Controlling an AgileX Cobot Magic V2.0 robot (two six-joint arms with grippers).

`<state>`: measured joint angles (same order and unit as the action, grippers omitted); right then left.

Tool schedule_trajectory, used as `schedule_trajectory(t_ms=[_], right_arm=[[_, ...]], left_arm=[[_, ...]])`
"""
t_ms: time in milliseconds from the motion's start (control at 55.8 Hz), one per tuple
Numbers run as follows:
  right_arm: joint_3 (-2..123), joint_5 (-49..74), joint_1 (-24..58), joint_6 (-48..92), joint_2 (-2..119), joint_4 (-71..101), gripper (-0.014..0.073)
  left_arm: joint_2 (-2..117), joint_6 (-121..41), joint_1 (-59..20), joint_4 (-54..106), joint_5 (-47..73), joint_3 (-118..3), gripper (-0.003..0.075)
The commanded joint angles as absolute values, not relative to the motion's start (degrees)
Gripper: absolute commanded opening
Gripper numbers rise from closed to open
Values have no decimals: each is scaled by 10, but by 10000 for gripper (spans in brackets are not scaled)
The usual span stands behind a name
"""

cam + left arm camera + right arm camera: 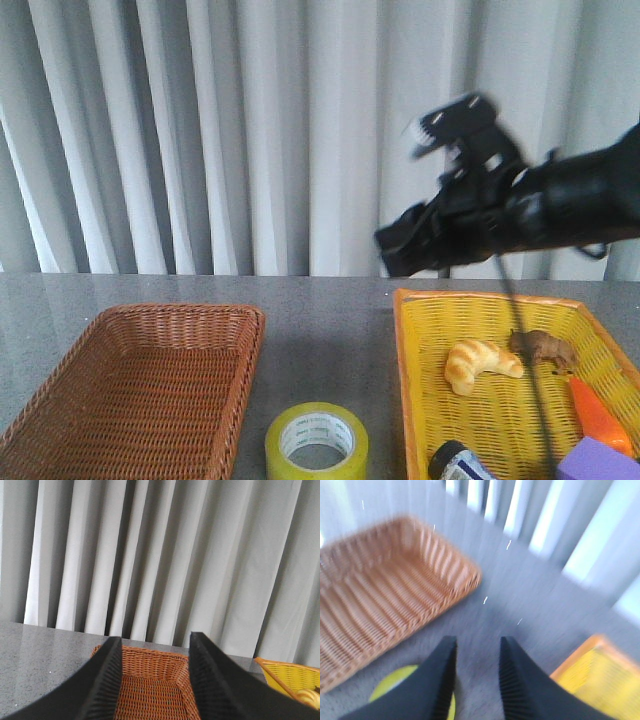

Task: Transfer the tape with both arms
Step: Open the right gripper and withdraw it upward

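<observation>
**Tape lies below and nearer than the right gripper**

The tape [316, 441] lies flat, core upward, at the table's near edge between the brown wicker basket [130, 400] and yellow basket [420, 400]. The right gripper [475, 680], parted and empty, hangs above it; the left gripper [152, 680] is likewise parted and empty.

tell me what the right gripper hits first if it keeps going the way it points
Probably the bare grey table between the brown basket and the yellow basket. The right gripper is open and empty, with the tape just to one side of its line. The wrist view is blurred, so depth is uncertain.
</observation>
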<state>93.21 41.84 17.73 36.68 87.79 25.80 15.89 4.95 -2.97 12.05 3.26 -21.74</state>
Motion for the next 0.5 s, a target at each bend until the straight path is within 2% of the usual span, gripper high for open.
schedule_trajectory(t_ms=[0,161,484], right_arm=[[923,380,174,365,793,256,115],[785,300,174,365,664,235,-9],[445,124,174,314,429,213,-4]], left_arm=[[167,53,-30,123,0,-236,318],[167,53,-30,123,15,-236,318],[167,53,-30,123,27,-236,318]])
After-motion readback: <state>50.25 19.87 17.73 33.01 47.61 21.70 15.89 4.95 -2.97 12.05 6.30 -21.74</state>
